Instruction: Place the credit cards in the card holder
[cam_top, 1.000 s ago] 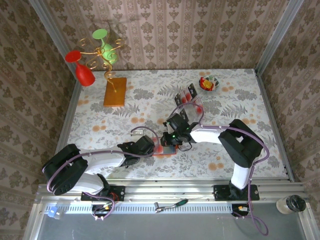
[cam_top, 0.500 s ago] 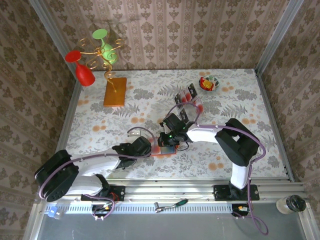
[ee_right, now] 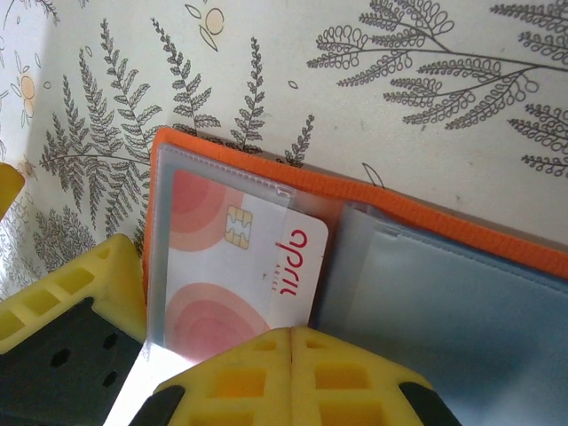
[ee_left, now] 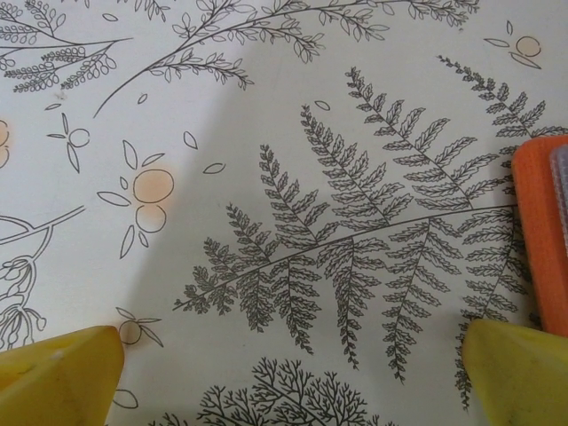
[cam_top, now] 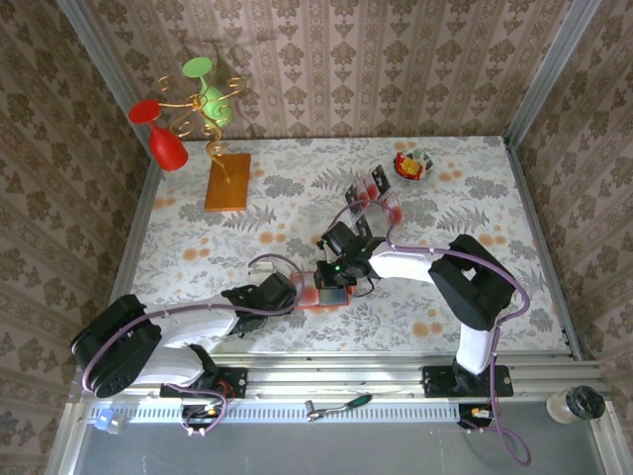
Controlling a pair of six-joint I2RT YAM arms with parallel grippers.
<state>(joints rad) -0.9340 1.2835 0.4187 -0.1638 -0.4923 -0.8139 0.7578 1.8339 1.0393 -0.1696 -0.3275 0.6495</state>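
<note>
Top view: card holder (cam_top: 318, 302) lies open on the bench (cam_top: 198, 247), close to the near edge, about mid-width. Right gripper (cam_top: 333, 287) is down on the holder, its arm reaching in from the right. Left gripper (cam_top: 289, 294) sits low just beside the holder's left edge. Clear tray (cam_top: 381, 203) stands further back, near the bench middle, with credit cards (cam_top: 368, 183) upright in it; they are too small for detail. Small bowl (cam_top: 413, 165) sits by the far edge, right of centre. Orange-brown board (cam_top: 227, 181) with gold wire stand (cam_top: 203, 114) is at the far left corner. Left wrist view: left gripper is wide open, its yellow fingertips (ee_left: 53, 377) far apart at the bottom corners with only fern-print cloth between them. The holder's orange edge shows at the right side, just beside the right-hand fingertip; whether they touch, cannot tell. Right wrist view: holder lies opened flat, orange rim, grey-blue inside on the right half. A pink card (ee_right: 240, 266) with red circles, chip and red lettering lies in the left half, mostly under the clear sleeve, its right end out past the sleeve edge. Right gripper is closed, the two yellow fingers meeting tip to tip right at the card's near edge. Cannot tell whether they pinch the card or only press against it.
</note>
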